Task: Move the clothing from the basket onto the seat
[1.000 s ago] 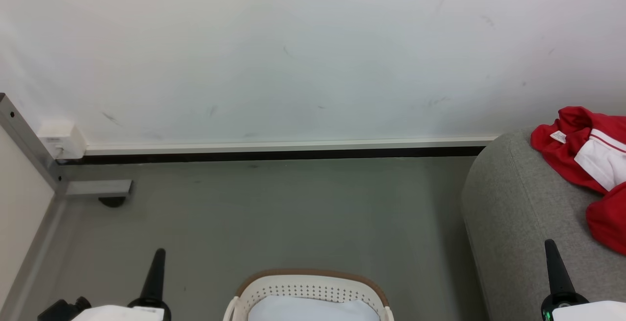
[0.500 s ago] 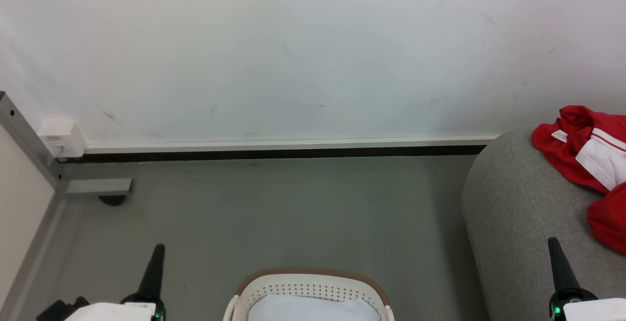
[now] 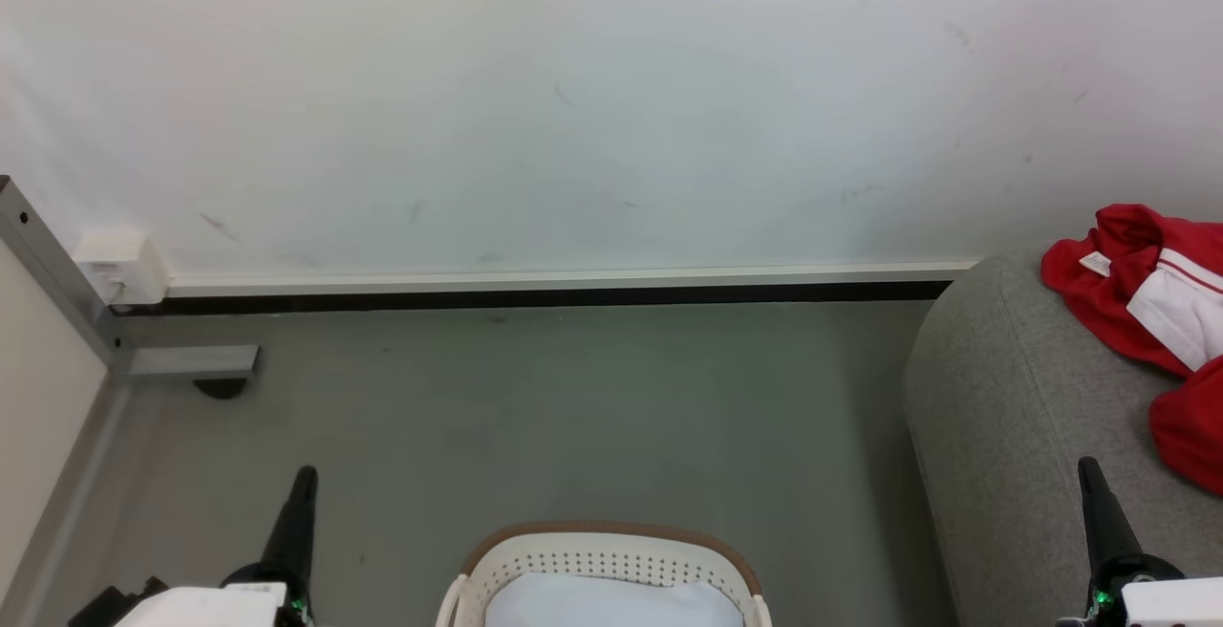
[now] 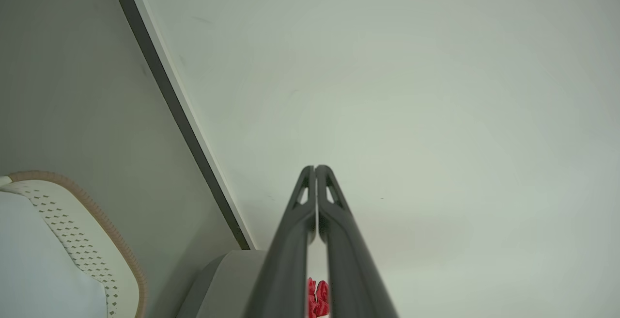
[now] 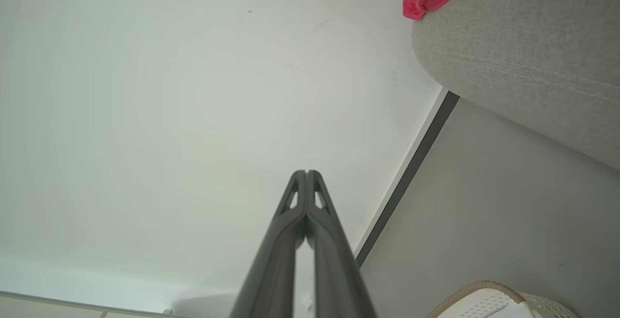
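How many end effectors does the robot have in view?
2. The left end effector is lower left, left of the basket; the right end effector is lower right, by the seat. Both are shut.

The floor [image 3: 573, 417] before me is a flat grey surface running to the foot of the wall. Three items stand directly on it.

- The basket [image 3: 611, 533], cream with a brown rim, stands at the near edge of my head view, centred. A pale sheet [image 3: 611, 606] lies inside it.
- The seat [image 3: 1013, 398], in light grey woven fabric, stands to my right, apart from the basket.
- A metal frame foot [image 3: 191, 361] rests to my left, near the wall.

The clothing [image 3: 1089, 307], red with a white panel and a small label, lies bunched on top of the seat at its far end.
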You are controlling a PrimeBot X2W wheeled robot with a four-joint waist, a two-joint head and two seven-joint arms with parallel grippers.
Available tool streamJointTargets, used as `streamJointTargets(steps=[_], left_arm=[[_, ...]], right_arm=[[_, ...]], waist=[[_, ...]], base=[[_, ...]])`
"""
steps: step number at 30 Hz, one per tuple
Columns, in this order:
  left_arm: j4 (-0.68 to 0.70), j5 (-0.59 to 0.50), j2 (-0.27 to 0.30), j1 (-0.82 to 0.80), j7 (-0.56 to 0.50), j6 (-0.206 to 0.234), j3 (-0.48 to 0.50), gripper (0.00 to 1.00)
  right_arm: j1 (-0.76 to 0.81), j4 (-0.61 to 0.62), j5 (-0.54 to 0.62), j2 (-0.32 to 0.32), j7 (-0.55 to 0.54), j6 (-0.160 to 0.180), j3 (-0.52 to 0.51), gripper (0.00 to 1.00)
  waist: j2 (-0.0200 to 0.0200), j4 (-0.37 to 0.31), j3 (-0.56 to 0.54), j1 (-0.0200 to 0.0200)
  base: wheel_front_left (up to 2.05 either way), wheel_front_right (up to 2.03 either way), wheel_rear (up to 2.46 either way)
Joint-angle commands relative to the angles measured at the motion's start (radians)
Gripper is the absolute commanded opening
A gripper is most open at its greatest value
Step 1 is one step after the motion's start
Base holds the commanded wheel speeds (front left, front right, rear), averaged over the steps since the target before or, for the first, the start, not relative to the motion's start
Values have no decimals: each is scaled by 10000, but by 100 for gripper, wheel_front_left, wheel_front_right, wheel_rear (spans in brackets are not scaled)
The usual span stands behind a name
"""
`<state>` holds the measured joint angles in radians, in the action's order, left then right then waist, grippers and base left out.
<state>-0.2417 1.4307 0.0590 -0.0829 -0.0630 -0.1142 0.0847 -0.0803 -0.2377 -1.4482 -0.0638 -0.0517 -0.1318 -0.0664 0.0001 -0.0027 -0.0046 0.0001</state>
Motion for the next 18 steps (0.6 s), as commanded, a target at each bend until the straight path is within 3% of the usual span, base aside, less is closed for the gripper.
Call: streamJointTargets(steps=[1, 18], left_arm=[[27, 264, 6, -150, -96, -59, 69, 0], [-22, 1440, -54, -265, -421, -159, 261, 0]], right_arm=[[-181, -5, -290, -31, -57, 16, -65, 0], [-267, -52, -1383, 5, -387, 19, -266, 0]], waist=[[-1, 2, 5, -1], [-1, 19, 54, -1]], base=[[0, 0, 0], [0, 0, 0]])
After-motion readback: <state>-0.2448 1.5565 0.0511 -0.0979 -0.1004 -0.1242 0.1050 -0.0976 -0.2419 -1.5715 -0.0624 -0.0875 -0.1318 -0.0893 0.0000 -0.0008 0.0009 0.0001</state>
